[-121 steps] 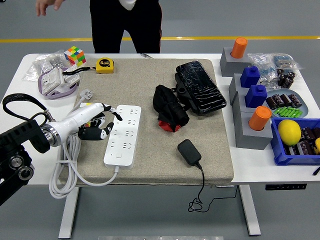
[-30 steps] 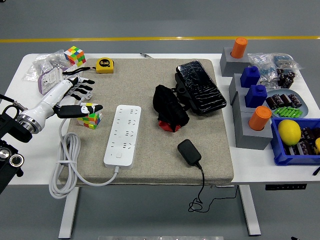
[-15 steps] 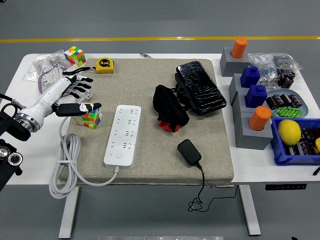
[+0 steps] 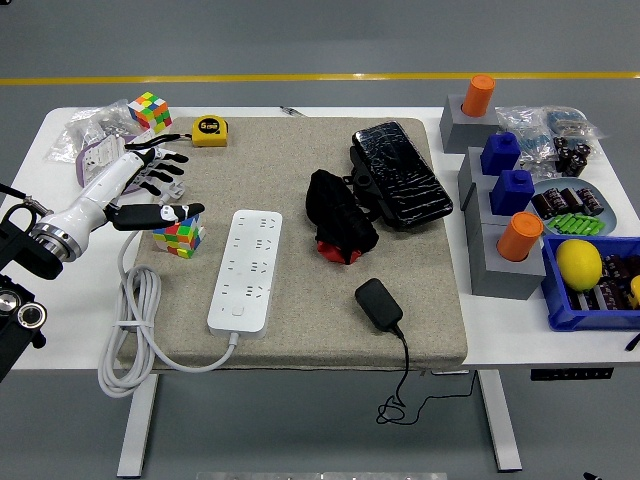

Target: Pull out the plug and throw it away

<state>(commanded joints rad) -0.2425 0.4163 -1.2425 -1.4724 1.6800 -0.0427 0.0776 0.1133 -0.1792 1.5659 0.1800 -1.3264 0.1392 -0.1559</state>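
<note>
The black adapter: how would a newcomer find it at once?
Start at the grey mat covering the table's middle. Near its front edge, right of the white power strip, lies the black adapter. Unlike the other black items, it trails a thin cable off the table.

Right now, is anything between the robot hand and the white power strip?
Yes. A small colourful cube sits on the mat right by the thumb of the open left robot hand, roughly between it and the power strip. Nothing else lies between them.
</note>
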